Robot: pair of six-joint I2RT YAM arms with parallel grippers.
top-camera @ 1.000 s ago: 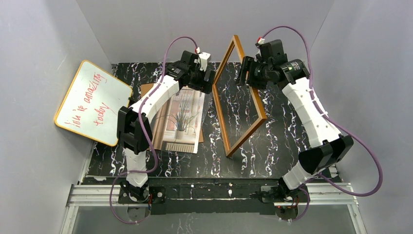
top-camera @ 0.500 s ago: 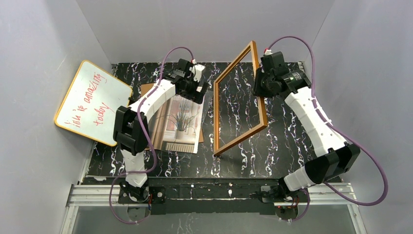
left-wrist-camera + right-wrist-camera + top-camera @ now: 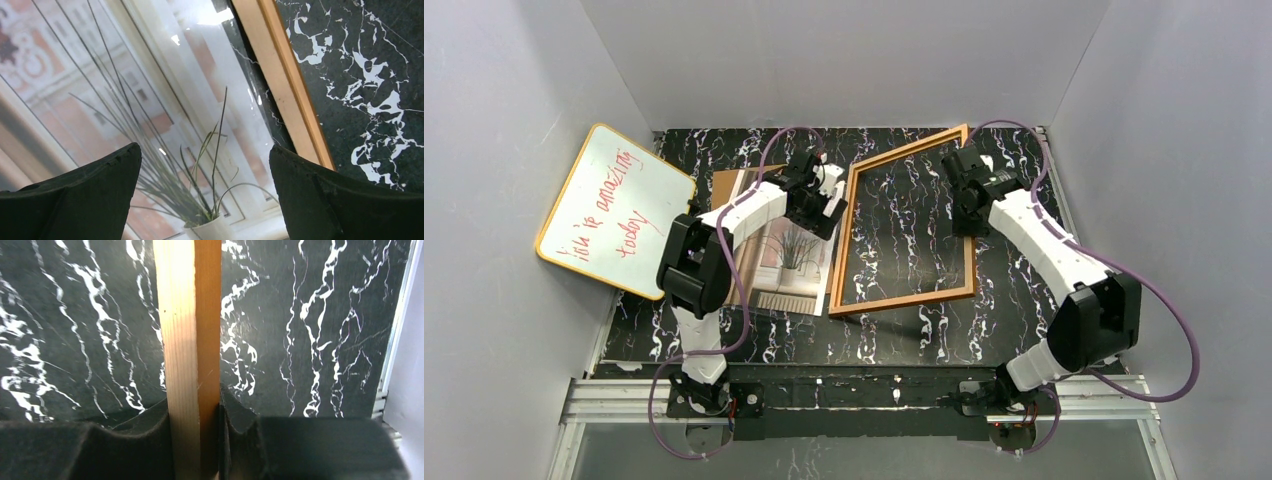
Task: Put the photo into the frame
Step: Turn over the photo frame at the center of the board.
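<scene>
Pinching the frame [image 3: 904, 298] is the right tool [image 3: 194, 409].

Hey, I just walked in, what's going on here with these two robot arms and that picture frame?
The right hand is clamped on one rail of the empty wooden frame, holding it low over the black marbled table. The left hand hovers open just above the photo, which lies face up on a brown board immediately left of the frame. The photo is not in the frame yet, and nothing is gripping it.
</scene>
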